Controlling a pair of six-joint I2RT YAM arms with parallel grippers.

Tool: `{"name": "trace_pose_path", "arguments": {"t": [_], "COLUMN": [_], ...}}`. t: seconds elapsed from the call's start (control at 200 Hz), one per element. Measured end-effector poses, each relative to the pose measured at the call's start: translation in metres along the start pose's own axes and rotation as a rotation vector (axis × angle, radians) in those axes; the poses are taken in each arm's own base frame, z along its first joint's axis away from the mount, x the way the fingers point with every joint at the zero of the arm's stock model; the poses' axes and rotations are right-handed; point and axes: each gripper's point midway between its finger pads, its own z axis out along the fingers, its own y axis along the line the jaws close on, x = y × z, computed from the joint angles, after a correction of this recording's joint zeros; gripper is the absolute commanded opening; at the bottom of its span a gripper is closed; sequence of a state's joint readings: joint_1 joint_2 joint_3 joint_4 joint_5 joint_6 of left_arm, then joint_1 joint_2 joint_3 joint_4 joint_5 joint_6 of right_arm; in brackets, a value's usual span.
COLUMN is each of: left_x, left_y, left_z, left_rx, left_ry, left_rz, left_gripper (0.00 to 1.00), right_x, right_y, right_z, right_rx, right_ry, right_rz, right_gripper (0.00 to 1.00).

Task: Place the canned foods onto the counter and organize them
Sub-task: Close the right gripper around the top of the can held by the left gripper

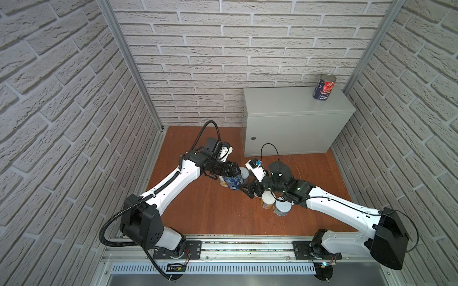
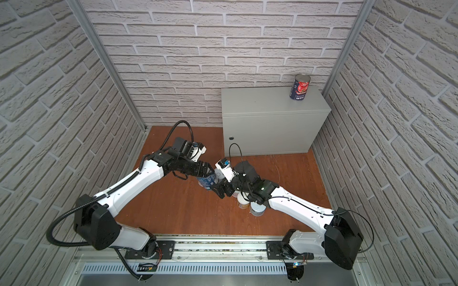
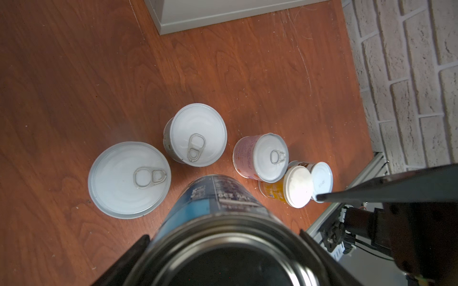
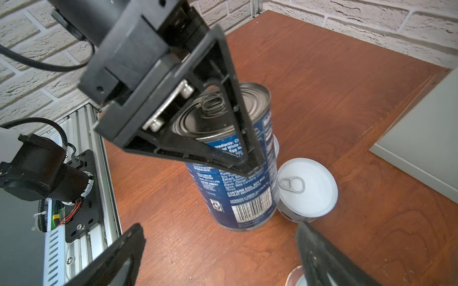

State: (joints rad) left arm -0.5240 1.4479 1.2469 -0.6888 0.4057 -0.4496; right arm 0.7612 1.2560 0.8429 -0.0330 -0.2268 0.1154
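Where its label (image 4: 244, 185) reads "CONTAINS EGG, SOY AND WHEAT INGREDIENTS", we see the left gripper (image 1: 234, 174) clamped on the blue can (image 4: 223, 200). The right gripper (image 1: 249, 191) gapes empty.

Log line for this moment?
left gripper shut on tall dark-blue tin | right gripper open | red-and-blue tin atop grey metal counter
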Motion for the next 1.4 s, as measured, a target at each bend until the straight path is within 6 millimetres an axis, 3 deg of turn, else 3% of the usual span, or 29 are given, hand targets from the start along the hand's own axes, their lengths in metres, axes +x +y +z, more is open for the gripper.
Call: {"name": "trace_pose_path", "arguments": {"t": [0.435, 0.595, 0.77, 1.4], "left_x": [-0.002, -0.001, -0.003, -0.011], "left_y": [-0.019, -0.025, -0.027, -0.029], "left_z": [-0.016, -0.021, -0.027, -0.041], "left_rx": [0.073, 0.101, 0.132, 0.2], "left_ry": [0.004, 0.002, -0.004, -0.03], "left_rz": [-0.005, -0.017, -0.044, -0.12], "left_gripper": [0.22, 0.22, 0.22, 0.2], "right_x": [-0.006, -0.017, -0.027, -0.03], "right_y": [0.0, 0.001, 0.002, 0.0], "right_z": [0.021, 0.022, 0.021, 0.035], "right_rx": [-0.021, -0.025, -0.029, -0.025], "right_ry": [-0.071, -0.116, -0.161, -0.182], "right_rz": [-0.039, -0.049, -0.059, -0.063], "right_gripper": [0.95, 0.95, 0.95, 0.93]}}
